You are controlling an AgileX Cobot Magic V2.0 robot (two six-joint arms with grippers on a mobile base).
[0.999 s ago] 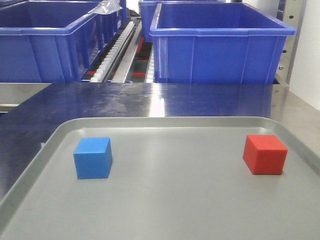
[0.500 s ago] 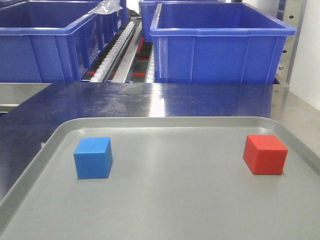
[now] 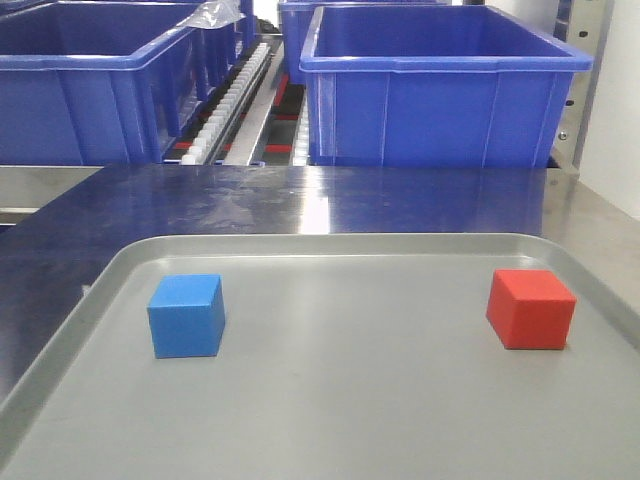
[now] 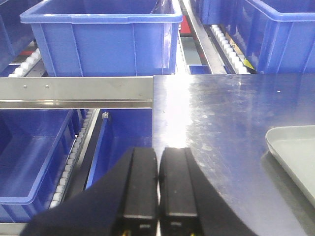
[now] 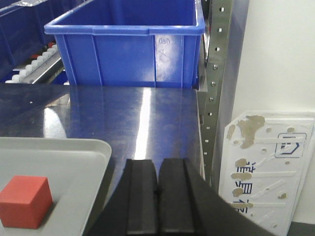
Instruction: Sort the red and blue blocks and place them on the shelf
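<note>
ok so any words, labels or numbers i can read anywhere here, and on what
No text is legible.
On the blue bin: a small embossed mark near its rim, too faint to read.
On the white board: worn blue print and a symbol, unreadable.
The red block and blue block: plain faces.

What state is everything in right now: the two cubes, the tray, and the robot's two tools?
blue block: resting flat on the grey tray, nothing touching it.
red block: resting flat on the same tray, well apart from the blue one.
grey tray: lying on the steel table, holding both blocks.
left tool: shut, empty.
right tool: shut, empty.
</note>
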